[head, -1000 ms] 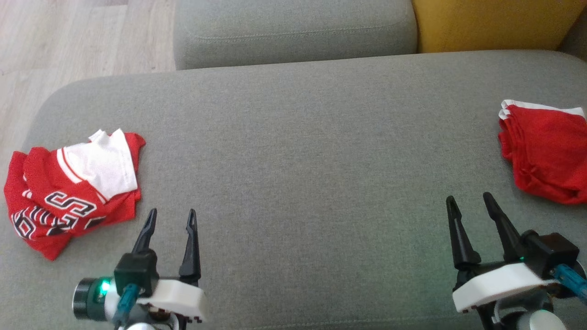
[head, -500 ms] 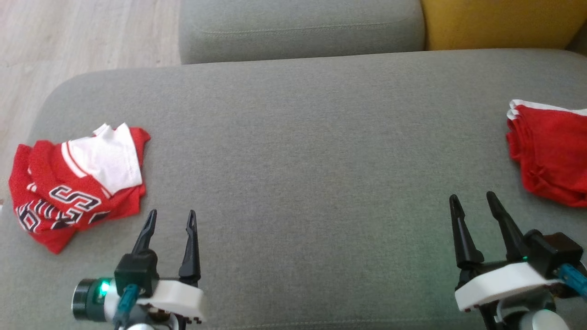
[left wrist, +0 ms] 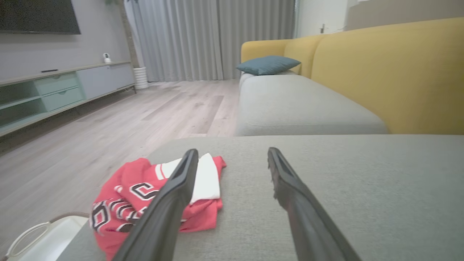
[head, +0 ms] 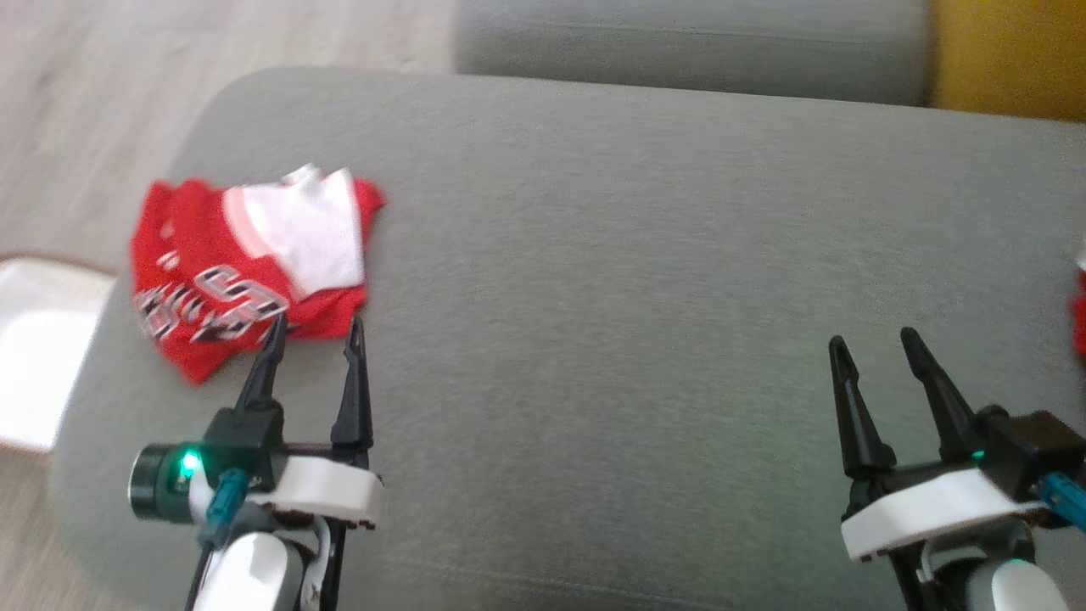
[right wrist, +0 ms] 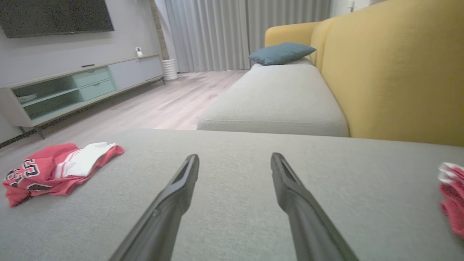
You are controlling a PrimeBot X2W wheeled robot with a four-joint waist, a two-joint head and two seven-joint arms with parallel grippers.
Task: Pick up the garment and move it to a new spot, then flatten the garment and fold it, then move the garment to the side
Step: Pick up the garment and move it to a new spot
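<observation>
With the left hand [head: 316, 327] and the right hand [head: 874, 339] both spread and empty, the crumpled red jersey [head: 254, 271] lies near the left edge of the grey cushion [head: 594, 297], where a shallow pinch could snag one layer and drag it overboard.

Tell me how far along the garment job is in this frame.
Done: nothing on this piece; the red-and-white jersey lies crumpled at the grey cushion's left end. In hand: nothing held; the left pincer is open with its tips by the jersey's near edge, the right pincer open over bare cushion. Remaining: pick up, relocate, flatten, fold, set aside. Another red garment sits at the right edge.
</observation>
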